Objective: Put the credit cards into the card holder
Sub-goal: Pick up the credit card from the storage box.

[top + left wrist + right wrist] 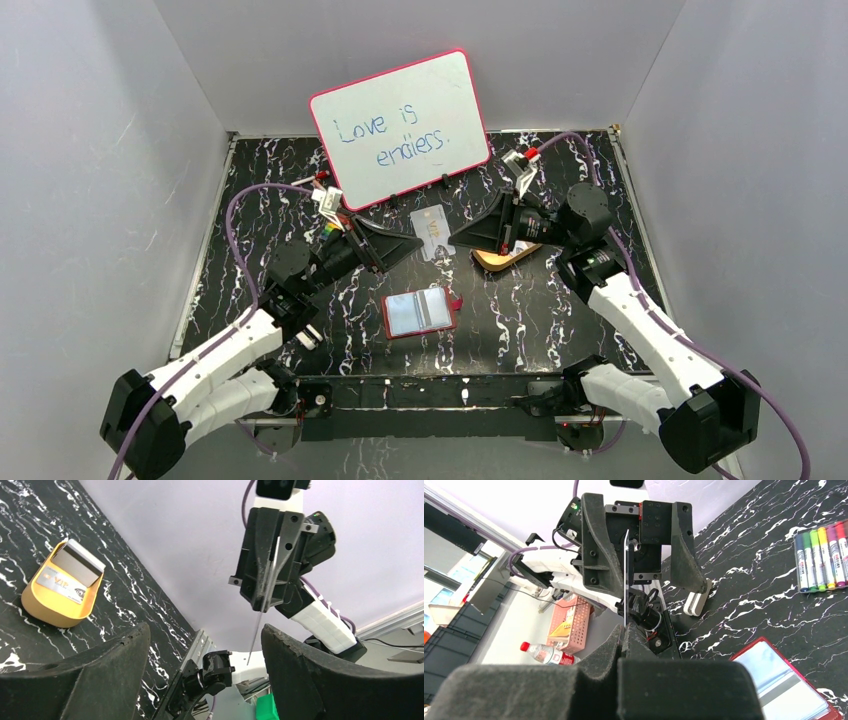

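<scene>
Left wrist view: your right claw [262, 605] clenches a credit card [255, 635] edge-on, directly ahead of your released left claw [205, 637].

the black marble-patterned table [560, 310] carries a red-framed whiteboard [400, 128] at its back middle, leaning toward the rear wall. the dark-red folding card holder [420, 312] lies open near the front middle. behind it and to the right sits an orange oval plastic tray [50, 612] with pale plastic credit cards [62, 582] in it. a set of colour markers [824, 555] lies left of centre. one white plastic card [432, 232] is held flat above the table between tray and markers, pinched in the right jaws, its other end between the spread left jaws.
</scene>
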Controlling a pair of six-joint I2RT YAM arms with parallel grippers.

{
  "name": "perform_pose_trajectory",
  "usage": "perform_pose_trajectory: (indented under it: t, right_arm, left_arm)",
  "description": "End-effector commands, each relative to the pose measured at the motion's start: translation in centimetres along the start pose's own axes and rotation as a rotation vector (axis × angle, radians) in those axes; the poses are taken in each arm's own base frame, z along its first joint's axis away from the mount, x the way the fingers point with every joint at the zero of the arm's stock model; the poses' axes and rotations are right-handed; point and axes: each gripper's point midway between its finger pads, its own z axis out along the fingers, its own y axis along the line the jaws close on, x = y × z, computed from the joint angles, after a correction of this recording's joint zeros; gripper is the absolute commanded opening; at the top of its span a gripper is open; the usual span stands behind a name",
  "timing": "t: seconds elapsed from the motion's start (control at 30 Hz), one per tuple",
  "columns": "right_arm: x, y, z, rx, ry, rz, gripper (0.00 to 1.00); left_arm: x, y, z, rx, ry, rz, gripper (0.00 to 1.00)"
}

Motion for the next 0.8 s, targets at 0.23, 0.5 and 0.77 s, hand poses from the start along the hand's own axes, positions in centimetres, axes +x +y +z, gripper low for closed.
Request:
perform_pose_trajectory:
  t: [0.23, 0.5, 0.77]
  right_arm:
    - [1.2, 0.2, 0.8, -0.033, 0.048, 0.042, 0.0]
    - [1.3, -0.2, 1.1, -0.015, 0.052, 0.05, 0.0]
    - [1.6, -0.2, 1.5, -0.022, 0.063, 0.071, 0.25]
  left_arm:
    - [-2.4, -4.9, -0.3, 0.168, -0.064, 0.069, 0.68]
    - [-2.1, -5.6, 0.0, 0.206, -0.028, 0.059, 0.29]
    - [-1.6, -5.0, -0.3, 0.193, -0.025, 0.033, 0.0]
